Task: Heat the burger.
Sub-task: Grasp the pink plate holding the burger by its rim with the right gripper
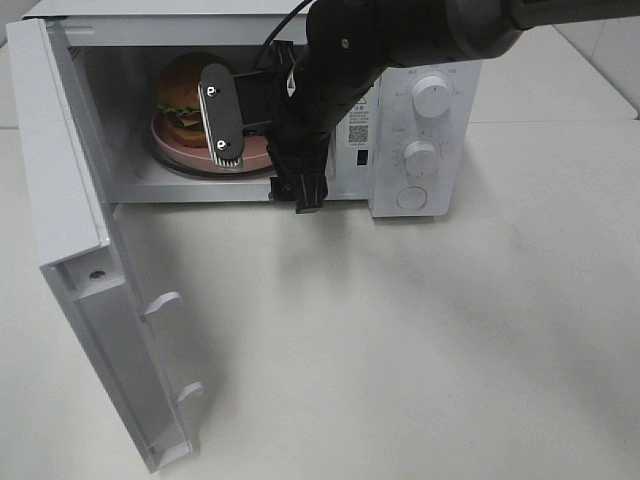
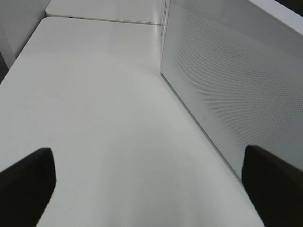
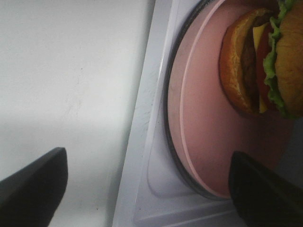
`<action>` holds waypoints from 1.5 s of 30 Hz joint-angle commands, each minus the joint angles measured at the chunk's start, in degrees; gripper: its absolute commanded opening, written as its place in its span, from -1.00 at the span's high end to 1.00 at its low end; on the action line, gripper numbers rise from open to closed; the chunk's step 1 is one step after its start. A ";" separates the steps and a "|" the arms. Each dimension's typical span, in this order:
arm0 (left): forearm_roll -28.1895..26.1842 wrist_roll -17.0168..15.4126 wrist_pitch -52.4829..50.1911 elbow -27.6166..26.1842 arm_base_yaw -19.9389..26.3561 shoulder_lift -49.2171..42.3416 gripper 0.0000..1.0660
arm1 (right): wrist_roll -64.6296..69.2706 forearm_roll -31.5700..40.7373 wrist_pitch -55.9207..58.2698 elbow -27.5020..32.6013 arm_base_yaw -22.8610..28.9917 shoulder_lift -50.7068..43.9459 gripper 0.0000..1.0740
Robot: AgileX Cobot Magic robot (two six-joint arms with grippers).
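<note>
Inside the microwave (image 1: 425, 140), whose door (image 1: 70, 190) hangs open at the left, the burger (image 1: 180, 95) sits on a pink plate (image 1: 165, 135). At the oven's mouth the right gripper (image 1: 262, 150) has its jaws spread wide, holding nothing. Beside the door, the left gripper (image 2: 149, 182) is equally wide and empty above the white table (image 1: 400, 340).

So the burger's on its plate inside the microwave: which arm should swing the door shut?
Probably left. The left gripper hangs open beside the door, on its outer face. The right gripper is open at the cavity mouth, over the pink plate and burger, so it must withdraw first.
</note>
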 commanded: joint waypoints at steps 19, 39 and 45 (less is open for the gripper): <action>-0.40 0.00 -0.52 0.17 0.17 -0.92 -0.88 | 1.03 -0.23 2.06 -13.92 0.00 12.43 -0.59; -0.34 0.00 -0.52 0.17 0.17 -0.92 -0.88 | -0.23 2.64 1.09 -21.37 -0.80 20.05 -0.54; -0.34 0.00 -0.52 0.17 0.17 -0.92 -0.88 | -0.29 4.58 -0.74 -21.66 -0.80 21.14 -0.35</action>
